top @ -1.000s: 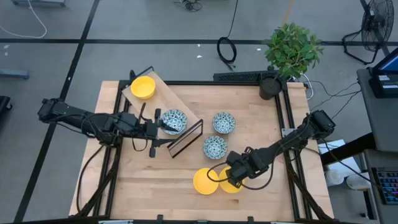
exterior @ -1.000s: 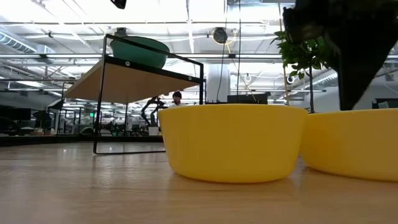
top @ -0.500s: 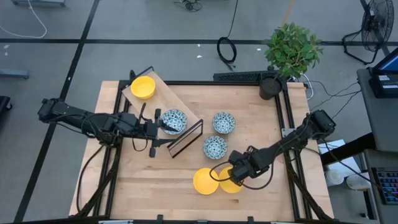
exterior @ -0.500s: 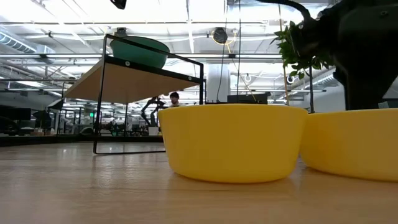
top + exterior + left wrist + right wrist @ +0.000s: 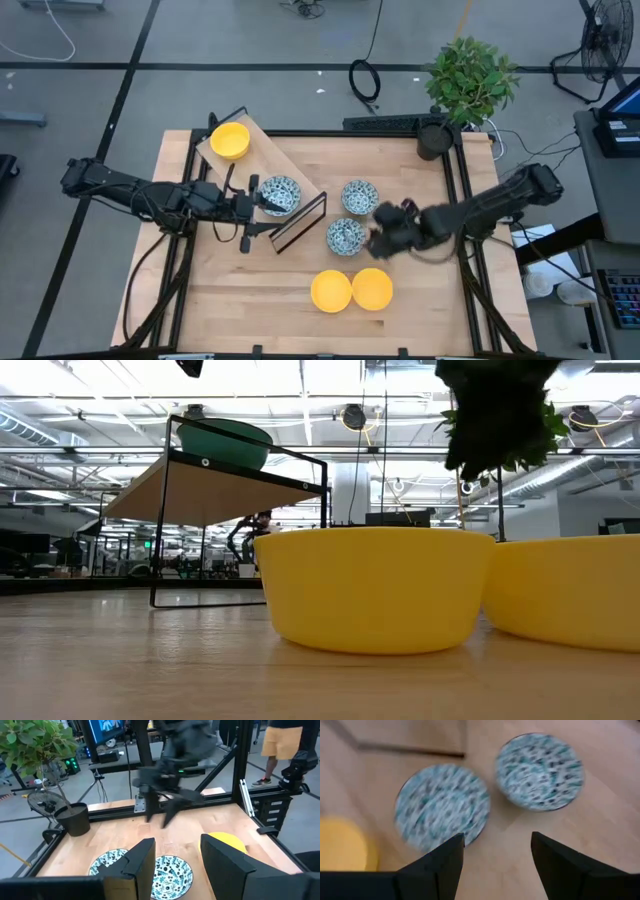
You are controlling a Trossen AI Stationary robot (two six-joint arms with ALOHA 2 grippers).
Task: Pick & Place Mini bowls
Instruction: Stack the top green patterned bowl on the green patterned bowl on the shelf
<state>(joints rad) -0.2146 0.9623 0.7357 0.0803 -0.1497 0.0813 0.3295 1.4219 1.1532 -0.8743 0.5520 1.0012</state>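
Six mini bowls are spread over the wooden bench (image 5: 420, 310), whose pale planked top is framed by dark metal rails. Two plain yellow bowls, one (image 5: 331, 291) touching the other (image 5: 372, 288), are seen near the front edge, smooth and round, with bare wood on both sides of them. Two blue-patterned white bowls are set nearer the middle, one (image 5: 345, 236) in front of the other (image 5: 359, 197), close but apart. A small raised shelf (image 5: 225, 160), a wooden board on a thin black wire frame, is placed at the back left corner; the third yellow bowl (image 5: 230, 140) is carried at its back end and the third patterned bowl (image 5: 279, 195) at its front end.

The left end effector (image 5: 262, 203) is held above that patterned bowl on the shelf, its fingers partly parted. The right end effector (image 5: 383, 232) is held above the bench just right of the two patterned bowls, its fingers partly parted and nothing between them. A leafy plant in a black pot (image 5: 436, 138) is stood at the back right corner.
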